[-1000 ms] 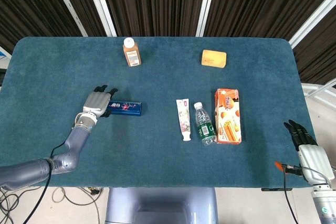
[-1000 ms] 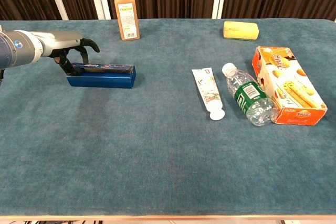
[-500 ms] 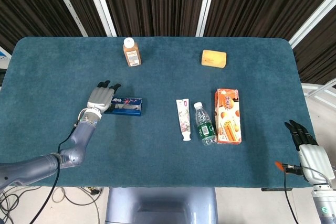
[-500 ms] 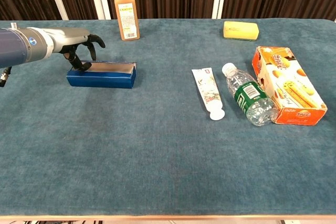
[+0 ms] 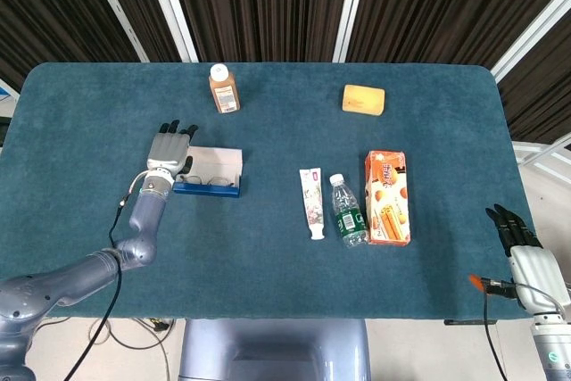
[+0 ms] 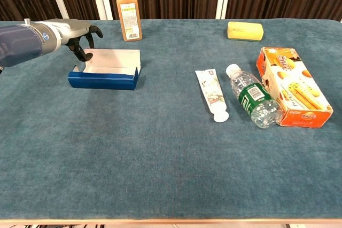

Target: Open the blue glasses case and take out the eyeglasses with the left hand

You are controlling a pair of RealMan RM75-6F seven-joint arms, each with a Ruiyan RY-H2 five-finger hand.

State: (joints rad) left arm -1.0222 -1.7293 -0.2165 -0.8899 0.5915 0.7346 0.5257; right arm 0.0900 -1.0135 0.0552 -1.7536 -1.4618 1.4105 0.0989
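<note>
The blue glasses case lies left of centre with its lid swung back, white lining facing up. In the head view the eyeglasses lie inside the case; in the chest view the front wall hides them. My left hand hovers over the case's left end, fingers apart and curled down, fingertips touching the lid's left edge. It holds nothing. My right hand hangs off the table's near right corner, fingers straight, empty.
A brown juice bottle stands behind the case. A yellow block sits at the back right. A toothpaste tube, a water bottle and an orange biscuit box lie right of centre.
The lid has gone from closed to half raised to fully swung back, exposing the eyeglasses. My left hand moved away from me along with the lid. The right hand stayed put.
</note>
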